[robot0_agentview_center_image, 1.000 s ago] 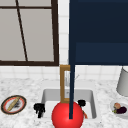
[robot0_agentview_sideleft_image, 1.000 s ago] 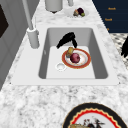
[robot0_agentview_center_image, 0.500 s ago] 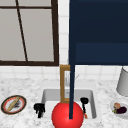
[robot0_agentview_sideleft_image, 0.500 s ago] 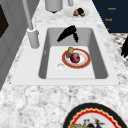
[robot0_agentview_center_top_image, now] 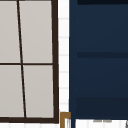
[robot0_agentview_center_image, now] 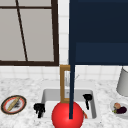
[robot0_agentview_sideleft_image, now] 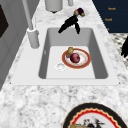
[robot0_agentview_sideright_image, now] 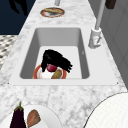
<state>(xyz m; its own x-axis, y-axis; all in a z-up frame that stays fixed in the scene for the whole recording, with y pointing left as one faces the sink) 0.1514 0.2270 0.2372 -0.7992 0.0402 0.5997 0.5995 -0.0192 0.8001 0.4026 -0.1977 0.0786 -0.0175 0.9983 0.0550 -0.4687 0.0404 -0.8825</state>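
Note:
A plate with an orange-red rim [robot0_agentview_sideleft_image: 85, 62] [robot0_agentview_sideright_image: 37, 72] lies in the sink basin [robot0_agentview_sideleft_image: 100, 55] [robot0_agentview_center_image: 47, 96]. On it are a dark red round fruit [robot0_agentview_sideleft_image: 75, 58] [robot0_agentview_sideright_image: 51, 67] and a brown piece of food [robot0_agentview_sideleft_image: 70, 50] [robot0_agentview_sideright_image: 57, 74]. My right hand [robot0_agentview_center_image: 87, 98] [robot0_agentview_sideleft_image: 70, 22] [robot0_agentview_sideright_image: 56, 60] hovers over the sink's right end, past the plate, with straight fingers angled down and nothing in them. My left hand [robot0_agentview_center_image: 39, 109] [robot0_agentview_sideright_image: 18, 6] [robot0_agentview_sideleft_image: 125, 47] hangs in the air at the sink's front left corner, out over the counter's front edge, its fingers pointing down and empty.
The faucet [robot0_agentview_sideleft_image: 31, 27] [robot0_agentview_sideright_image: 96, 32] stands behind the sink. A patterned plate [robot0_agentview_center_image: 13, 104] [robot0_agentview_sideright_image: 52, 11] sits on the left counter. The right counter bears a plate with an eggplant [robot0_agentview_center_image: 119, 108] [robot0_agentview_sideright_image: 17, 120] and a grey container [robot0_agentview_center_image: 123, 82]. A red ball [robot0_agentview_center_image: 67, 116] blocks the front view.
My right hand has moved from over the plate toward the sink's right end, rising a little. The left hand, the plate and the food have stayed put.

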